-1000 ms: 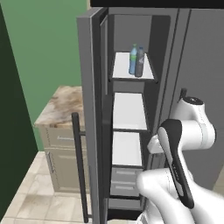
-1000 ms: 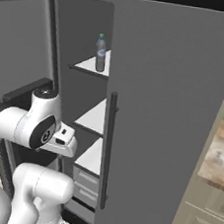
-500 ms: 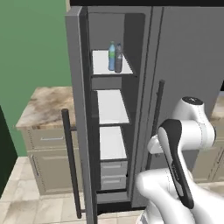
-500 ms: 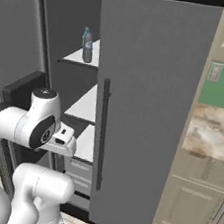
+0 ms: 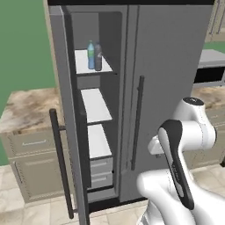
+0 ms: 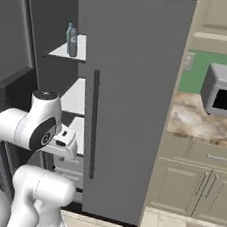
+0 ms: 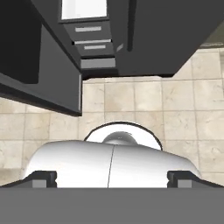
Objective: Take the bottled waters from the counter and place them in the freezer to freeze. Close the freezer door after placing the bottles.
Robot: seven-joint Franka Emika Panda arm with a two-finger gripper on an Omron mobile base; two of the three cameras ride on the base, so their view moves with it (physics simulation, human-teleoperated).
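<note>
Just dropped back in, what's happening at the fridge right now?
Both bottled waters stand side by side on the top shelf of the freezer. The freezer door hangs wide open, not yet closed. The arm is folded back in front of the fridge, its gripper open, empty and pointing down at the floor tiles.

The arm is folded, its hand spread wide and empty.
</note>
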